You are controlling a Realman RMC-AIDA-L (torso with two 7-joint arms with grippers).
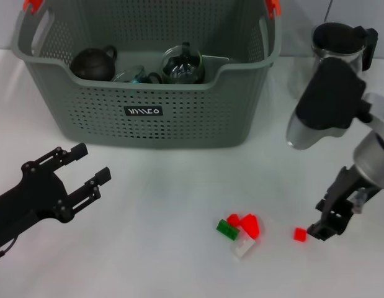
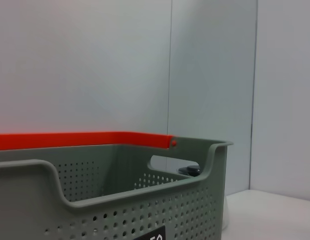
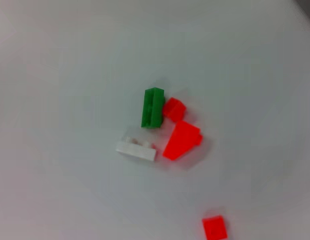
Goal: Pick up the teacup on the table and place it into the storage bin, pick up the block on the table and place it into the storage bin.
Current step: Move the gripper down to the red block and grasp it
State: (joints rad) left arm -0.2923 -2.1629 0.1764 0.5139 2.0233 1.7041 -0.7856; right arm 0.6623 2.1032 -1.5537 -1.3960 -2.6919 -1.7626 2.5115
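We are hovering the right gripper low over the table, fingers too hidden to judge — the lone red block is lying just to its left. Left gripper is idling open, well apart, near the bin.

White table, pale panelled wall behind, even light
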